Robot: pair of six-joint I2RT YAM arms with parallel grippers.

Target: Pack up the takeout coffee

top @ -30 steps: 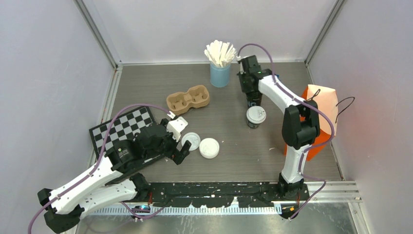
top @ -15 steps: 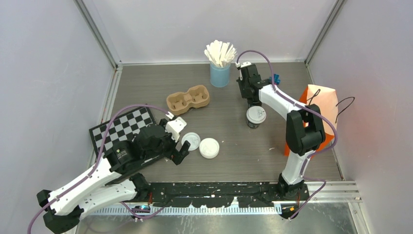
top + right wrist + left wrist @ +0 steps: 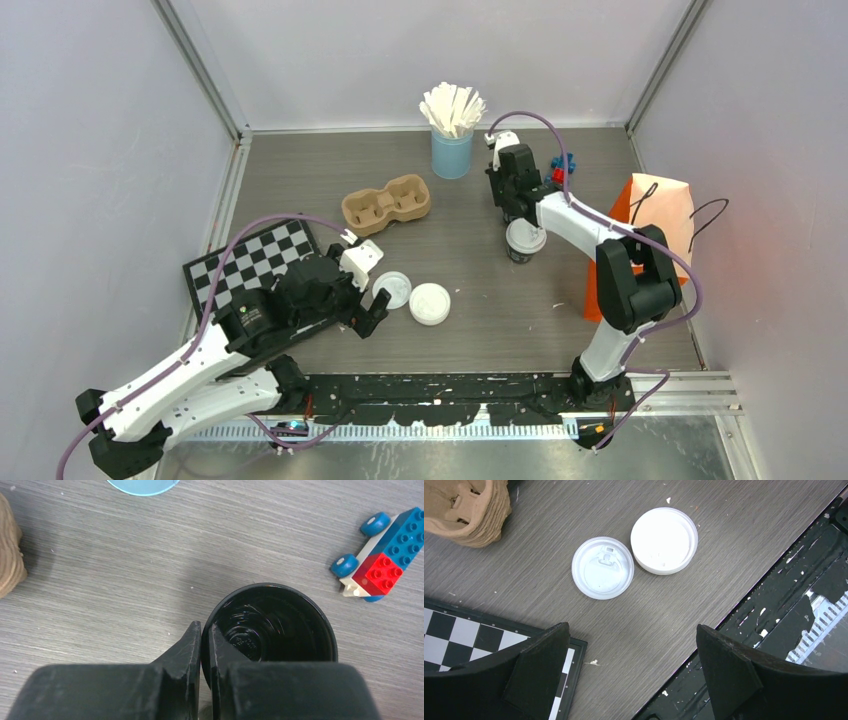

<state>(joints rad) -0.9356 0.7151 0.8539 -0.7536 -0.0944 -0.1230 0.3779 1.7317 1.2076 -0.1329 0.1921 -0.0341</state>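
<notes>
The checkerboard (image 3: 250, 262) lies against the left wall, with its near corner under the left arm. The left gripper (image 3: 631, 635) hangs high just past it with its jaws spread as wide as they go, holding nothing. The black front rail (image 3: 774, 595) runs close along its right finger. Ahead of the jaws two loose white lids (image 3: 602, 567) (image 3: 664, 540) lie side by side, almost touching, with bare tabletop all round them.

Behind them sits a stack of nested pulp cup carriers (image 3: 386, 203) with two wells, both vacant. The light-blue cup of stirrers (image 3: 452, 150) stands near the back wall. A wide strip of bare table separates the lids from the lidded black cup (image 3: 525, 240), which stands upright in mid-table.

Just behind it, the right gripper (image 3: 206, 630) has its jaws nearly closed on the rim of the open black cup (image 3: 280, 625), one finger inside the wall and one outside. Whether that cup rests on the table I cannot tell.

That makes two black cups and three lids. One brick toy car (image 3: 385, 555) lies just right of the open cup. One orange paper bag (image 3: 670, 200) stands by the right wall.
</notes>
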